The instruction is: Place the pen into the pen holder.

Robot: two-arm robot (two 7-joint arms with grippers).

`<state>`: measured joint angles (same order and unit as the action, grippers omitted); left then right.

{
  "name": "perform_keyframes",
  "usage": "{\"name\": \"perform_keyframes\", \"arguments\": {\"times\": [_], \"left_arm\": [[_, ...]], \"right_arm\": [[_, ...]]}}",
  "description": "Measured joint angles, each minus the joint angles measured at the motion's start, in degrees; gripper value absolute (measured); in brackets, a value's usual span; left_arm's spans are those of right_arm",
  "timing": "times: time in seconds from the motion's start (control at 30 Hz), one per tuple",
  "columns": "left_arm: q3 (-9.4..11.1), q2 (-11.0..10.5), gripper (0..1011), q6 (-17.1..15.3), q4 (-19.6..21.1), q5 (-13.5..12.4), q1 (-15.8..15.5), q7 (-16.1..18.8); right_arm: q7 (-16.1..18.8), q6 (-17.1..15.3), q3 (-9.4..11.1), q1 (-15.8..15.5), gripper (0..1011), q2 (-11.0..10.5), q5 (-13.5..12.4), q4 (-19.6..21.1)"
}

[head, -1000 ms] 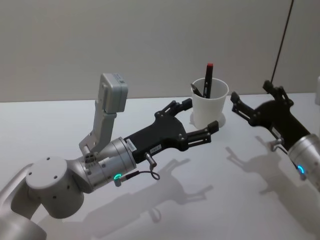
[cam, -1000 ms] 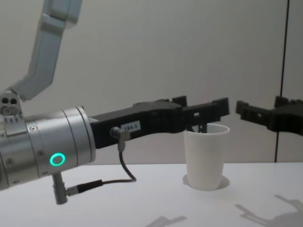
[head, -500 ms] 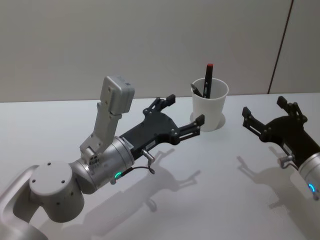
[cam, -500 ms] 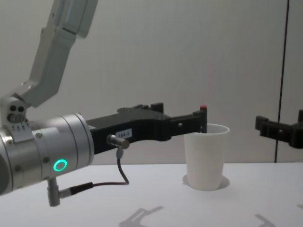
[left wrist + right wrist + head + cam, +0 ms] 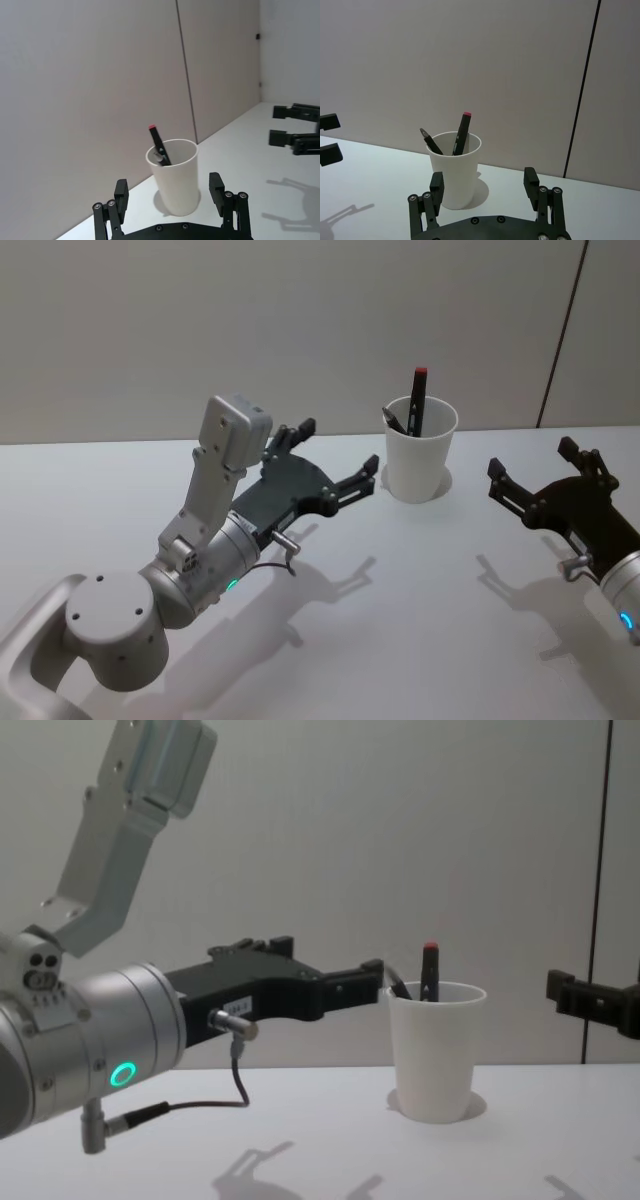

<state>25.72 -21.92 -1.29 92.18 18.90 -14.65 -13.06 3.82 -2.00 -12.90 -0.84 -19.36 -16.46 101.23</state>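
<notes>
Head view: a black pen with a red cap [image 5: 417, 400] stands nearly upright in the plain white tapered paper cup [image 5: 419, 452], its long axis close to vertical, red end up and well clear of the rolled rim, tip down inside. A second, darker pen [image 5: 394, 421] leans beside it at a slant, its top barely above the rim. The cup sits on the pale grey tabletop [image 5: 420, 620], just beyond and slightly to the right of the left gripper [image 5: 330, 460].

That left gripper, black-fingered on a silver wrist, hangs above the table with its fingers spread wide and nothing between them; it touches neither cup nor pen. From the left wrist view the cup [image 5: 174, 176] stands straight ahead of the gap between the two fingertips, apart from both, the red-capped pen [image 5: 159, 145] tilting a little inside it.

The right gripper [image 5: 545, 480] waits on the cup's other side, also fully spread and empty, well apart from the cup. In the right wrist view the cup [image 5: 455, 168] shows ahead with both pens in it.

Compared with a second ago, the left gripper has pulled back from the cup: then its fingers flanked the cup's near side, now they are clear of it. The right gripper has drawn away too. Cup and pens have not shifted.
</notes>
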Motion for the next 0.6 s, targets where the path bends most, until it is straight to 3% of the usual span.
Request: {"name": "perform_keyframes", "arguments": {"times": [0.37, 0.6], "left_arm": [[0.2, 0.0, 1001, 0.4, 0.7, -5.0, 0.7, 8.4], [0.3, 0.0, 1001, 0.5, 1.0, -7.0, 1.0, 11.8]], "right_arm": [[0.0, 0.0, 0.0, 0.0, 1002, 0.0, 0.0, 0.0], [0.0, 0.0, 0.0, 0.0, 1001, 0.0, 0.0, 0.0]]}}
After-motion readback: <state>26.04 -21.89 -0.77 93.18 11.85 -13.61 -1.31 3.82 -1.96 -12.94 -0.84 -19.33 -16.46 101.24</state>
